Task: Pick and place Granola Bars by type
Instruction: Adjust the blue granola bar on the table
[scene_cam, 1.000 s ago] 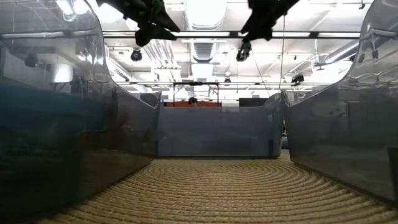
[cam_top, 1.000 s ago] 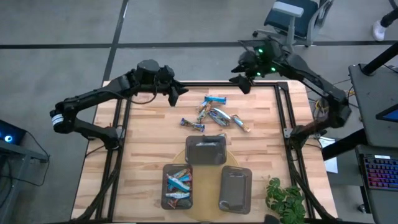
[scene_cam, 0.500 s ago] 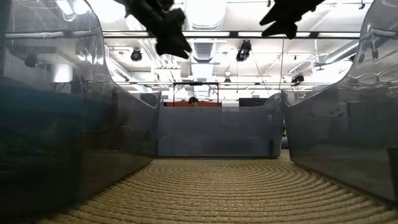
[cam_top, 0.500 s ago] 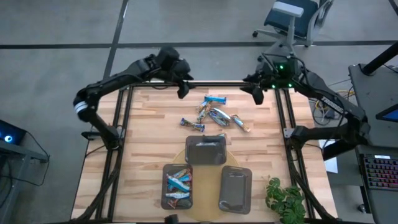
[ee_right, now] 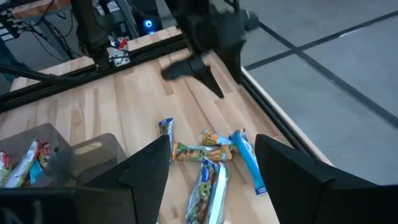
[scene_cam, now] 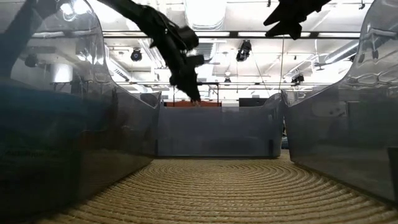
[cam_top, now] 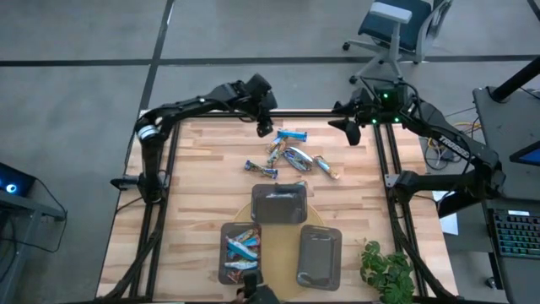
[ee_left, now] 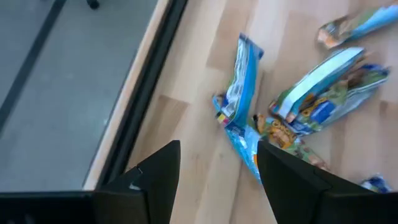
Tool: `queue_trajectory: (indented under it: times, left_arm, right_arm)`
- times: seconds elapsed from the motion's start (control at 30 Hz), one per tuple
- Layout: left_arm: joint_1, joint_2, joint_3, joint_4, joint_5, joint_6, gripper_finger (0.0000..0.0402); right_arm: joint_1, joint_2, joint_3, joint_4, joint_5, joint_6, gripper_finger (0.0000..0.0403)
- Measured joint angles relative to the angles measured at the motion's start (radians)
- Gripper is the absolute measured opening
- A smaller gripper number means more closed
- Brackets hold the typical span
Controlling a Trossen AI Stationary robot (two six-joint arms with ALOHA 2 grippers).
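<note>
The Granola Bars (cam_top: 291, 152) lay loose at the table's far middle, more in the near-left tray (cam_top: 240, 252). The left gripper (cam_top: 265, 129) hovered spread just left of them; the right gripper (cam_top: 346, 133) waited spread, far right.

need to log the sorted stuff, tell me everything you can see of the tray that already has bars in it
The filled tray is a dark grey, translucent-looking plastic rectangle with rounded corners, lying flat on the wooden table at its near edge, left of the other front tray. It holds several wrapped bars, mostly bright blue with some tan, piled loosely at mixed angles. Its upper right corner lies by the woven mat under the middle tray; whether they touch is unclear. Neither tool is near it.
</note>
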Motion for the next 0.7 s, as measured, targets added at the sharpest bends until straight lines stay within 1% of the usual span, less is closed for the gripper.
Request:
queue_trajectory:
  times: [0.2, 0.33, 0.43, 0.53, 0.7]
  left_arm:
    - [-0.020, 0.063, 0.000, 0.009, 0.000, 0.028, 0.0195]
    - [-0.036, 0.097, 0.000, 0.071, 0.002, 0.041, 0.0195]
    - [-0.042, 0.126, 0.000, 0.100, 0.009, 0.018, 0.0195]
    - [-0.041, 0.149, -0.002, 0.093, 0.009, -0.019, 0.0195]
    - [-0.040, 0.154, -0.002, 0.098, 0.010, -0.068, 0.0195]
  right_arm:
    - [0.000, 0.000, 0.000, 0.011, 0.000, -0.018, 0.0226]
    - [0.000, 0.000, 0.000, 0.014, 0.000, -0.031, 0.0226]
    - [0.000, 0.000, 0.001, 0.031, -0.001, -0.038, 0.0226]
    - [0.000, -0.001, 0.001, 0.043, -0.001, -0.053, 0.0226]
    - [0.000, -0.001, 0.001, 0.046, -0.002, -0.073, 0.0226]
